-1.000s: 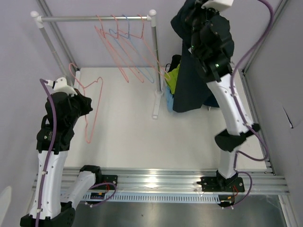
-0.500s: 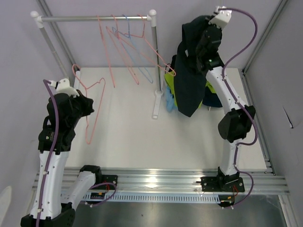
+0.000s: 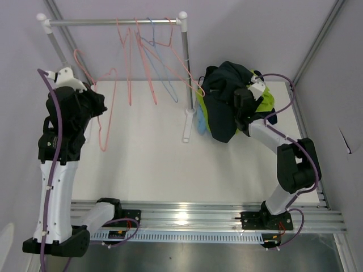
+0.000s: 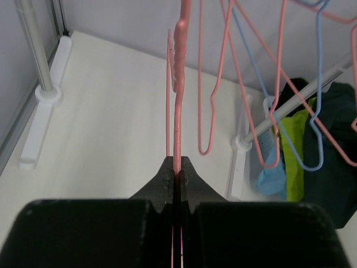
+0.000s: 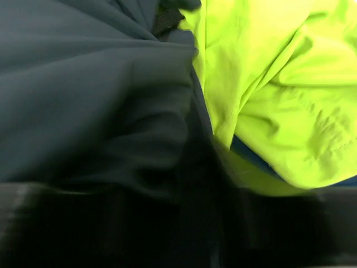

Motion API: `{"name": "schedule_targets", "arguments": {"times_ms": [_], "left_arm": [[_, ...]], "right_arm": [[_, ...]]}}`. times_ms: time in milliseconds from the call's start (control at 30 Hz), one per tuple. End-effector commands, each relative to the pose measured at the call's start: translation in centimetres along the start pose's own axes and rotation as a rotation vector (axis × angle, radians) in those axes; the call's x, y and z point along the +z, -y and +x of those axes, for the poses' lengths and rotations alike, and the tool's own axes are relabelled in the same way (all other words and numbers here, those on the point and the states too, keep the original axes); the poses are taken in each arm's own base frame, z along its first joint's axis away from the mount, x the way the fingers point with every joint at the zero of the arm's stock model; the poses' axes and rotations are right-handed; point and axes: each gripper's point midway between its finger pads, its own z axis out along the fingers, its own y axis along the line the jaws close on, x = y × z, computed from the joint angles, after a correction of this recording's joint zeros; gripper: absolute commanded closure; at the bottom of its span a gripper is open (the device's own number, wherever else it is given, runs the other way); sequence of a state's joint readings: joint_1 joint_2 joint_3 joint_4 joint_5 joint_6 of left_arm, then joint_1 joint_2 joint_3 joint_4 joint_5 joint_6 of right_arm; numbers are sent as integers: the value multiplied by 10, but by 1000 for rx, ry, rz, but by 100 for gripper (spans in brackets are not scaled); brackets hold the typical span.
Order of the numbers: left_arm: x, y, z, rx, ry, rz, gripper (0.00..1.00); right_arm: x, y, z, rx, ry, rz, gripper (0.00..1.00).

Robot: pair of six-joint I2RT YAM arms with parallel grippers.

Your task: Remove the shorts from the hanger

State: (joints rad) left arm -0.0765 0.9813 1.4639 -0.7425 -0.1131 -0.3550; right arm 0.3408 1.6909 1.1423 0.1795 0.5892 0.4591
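Top view: the right gripper (image 3: 245, 106), which held the dark shorts (image 3: 221, 99) high 1 second ago, has come down. These shorts now lie on the pile at 2 o'clock on the table (image 3: 153, 164), over the lime shorts (image 3: 266, 103) and the blue shorts (image 3: 201, 122). Cloth hides its jaws, so I cannot tell if they are open. The left gripper (image 3: 97, 106) has lifted the bare hanger (image 3: 105, 131) toward the rail (image 3: 102, 22).

Left wrist view: the left gripper (image 4: 177, 177) is closed tight on the hanger (image 4: 178, 100) wire. The pile sits at 3 o'clock.

Right wrist view: the dark shorts (image 5: 95, 84) at 9 o'clock and the lime shorts (image 5: 268, 84) at 2 o'clock fill the frame above the blurred fingers. I judge this pair is off its hanger and the release has begun.
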Motion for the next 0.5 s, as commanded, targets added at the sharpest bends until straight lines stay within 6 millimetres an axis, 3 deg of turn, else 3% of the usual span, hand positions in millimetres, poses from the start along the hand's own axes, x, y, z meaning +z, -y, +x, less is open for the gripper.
{"name": "schedule_targets", "arguments": {"times_ms": [0, 67, 133, 167, 233, 267, 333, 367, 467], "left_arm": [[-10, 13, -56, -2, 146, 18, 100], [-6, 17, -75, 0, 182, 13, 100], [10, 18, -79, 10, 168, -8, 100], [6, 23, -97, 7, 207, 1, 100], [17, 25, -100, 12, 193, -3, 100], [27, 29, -104, 13, 190, -2, 100], [29, 35, -118, 4, 210, 12, 100], [44, 37, -114, 4, 190, 8, 100], [59, 45, -127, 12, 212, 28, 100]], "right_arm": [[-21, -13, -23, 64, -5, -68, 1], [-33, -11, -41, 57, 12, -79, 1], [-46, -10, -56, 43, 35, -91, 0], [-61, -7, -75, 58, 64, -105, 1], [-78, -2, -86, 60, 82, -123, 1], [-100, 1, -106, 84, 121, -155, 1], [-119, 7, -107, 90, 121, -193, 1], [-141, 11, -123, 121, 157, -227, 1], [-164, 27, -105, 119, 110, -254, 1]]}}
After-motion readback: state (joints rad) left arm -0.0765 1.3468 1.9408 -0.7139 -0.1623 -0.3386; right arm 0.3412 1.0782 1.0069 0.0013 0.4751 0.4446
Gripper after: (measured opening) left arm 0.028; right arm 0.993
